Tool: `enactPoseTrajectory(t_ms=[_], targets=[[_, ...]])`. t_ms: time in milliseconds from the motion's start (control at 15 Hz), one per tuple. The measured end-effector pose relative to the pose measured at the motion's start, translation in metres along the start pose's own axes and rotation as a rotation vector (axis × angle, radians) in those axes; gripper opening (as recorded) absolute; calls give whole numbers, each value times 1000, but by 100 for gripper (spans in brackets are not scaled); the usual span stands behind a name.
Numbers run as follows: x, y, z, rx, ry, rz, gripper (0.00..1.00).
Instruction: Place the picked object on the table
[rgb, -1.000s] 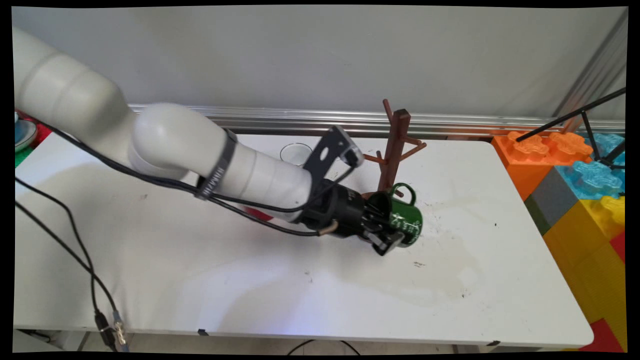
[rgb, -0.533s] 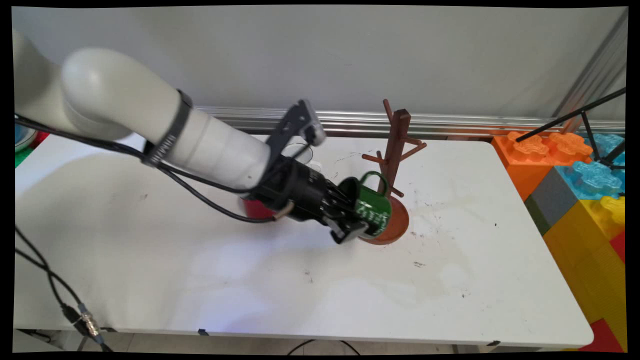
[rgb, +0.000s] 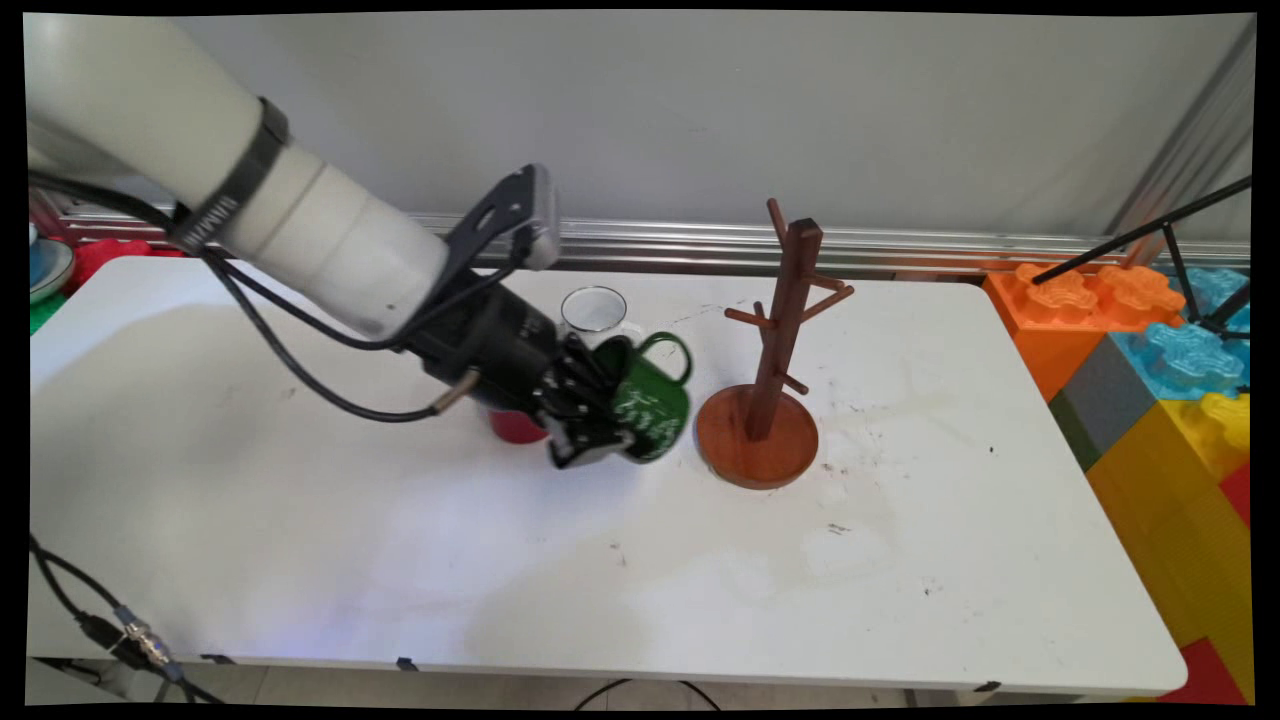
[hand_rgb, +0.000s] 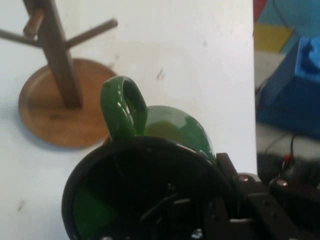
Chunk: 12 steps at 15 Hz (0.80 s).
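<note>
green mug (rgb: 652, 398) is sitting in the tool (rgb: 600, 420) at frame centre, tool clenched on its rim, one finger reaching inside. mug is tilting, mouth toward the arm, handle pointing up-right at the mug tree (rgb: 770, 380), which is standing just right of it, apart, not touching. counting: one green mug, one white cup (rgb: 594, 310) behind, one red cup (rgb: 516, 426) partly hidden under the tool, one mug tree, all but the green mug on the worktop (rgb: 400, 520).
</note>
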Motion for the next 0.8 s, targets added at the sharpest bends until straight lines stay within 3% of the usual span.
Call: enactPoseTrajectory(t_ms=[333, 800], targets=[[-11, -12, -18, 3, -167, 122, 0], [-14, -21, -7, 0, -332, 233, 0]])
